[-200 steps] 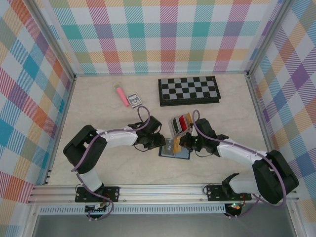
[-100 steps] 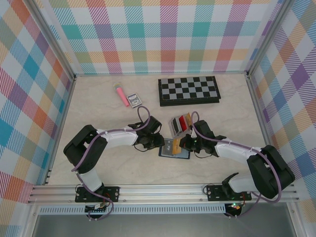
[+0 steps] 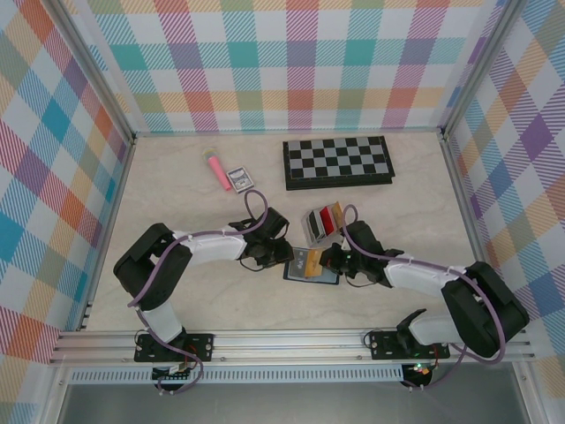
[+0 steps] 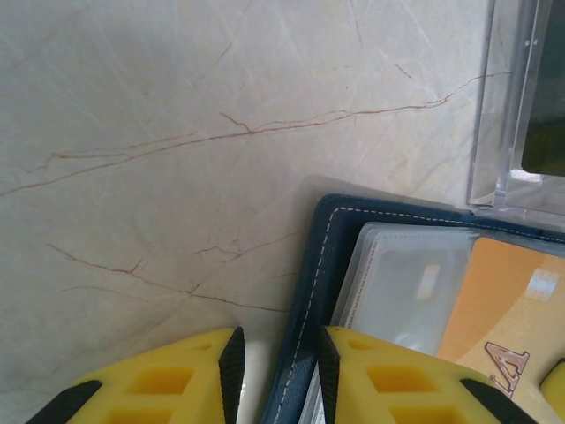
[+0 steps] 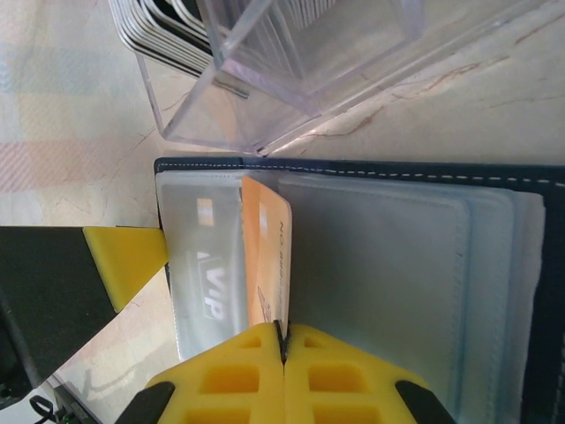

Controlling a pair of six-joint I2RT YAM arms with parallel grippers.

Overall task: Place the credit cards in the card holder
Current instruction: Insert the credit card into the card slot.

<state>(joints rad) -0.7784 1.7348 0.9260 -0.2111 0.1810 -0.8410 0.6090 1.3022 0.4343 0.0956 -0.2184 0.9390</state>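
Right gripper (image 5: 282, 340) is clamped tight on the orange credit card (image 5: 267, 256), which stands in the card holder (image 5: 397, 170). Left gripper (image 4: 279, 358) has narrowly parted jaws straddling its rim; grip unclear.

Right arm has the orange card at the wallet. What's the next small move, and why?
Probably slide the orange card deeper into the card holder's clear sleeve. The right gripper is shut on the card's edge, and much of the card shows between the sleeves. The left gripper straddles the holder's navy rim, open.

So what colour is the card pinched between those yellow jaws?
Orange; the card shows best in the right wrist view.
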